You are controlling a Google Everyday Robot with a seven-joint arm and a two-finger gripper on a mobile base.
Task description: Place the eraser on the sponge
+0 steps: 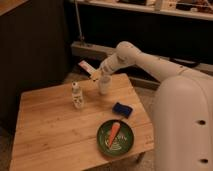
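We've got the white bottle (76,95) standing just below-left of the jaws. The gripper (94,75) hangs over the worktop's (45,130) far edge, jaws clamped on the eraser (85,66). The sponge (122,109) lies below-right of them, well apart, near the green plate (126,141).

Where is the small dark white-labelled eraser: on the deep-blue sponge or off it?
Off it. The gripper, shut on the eraser, holds it over the far edge of the wooden table; the sponge lies bare.
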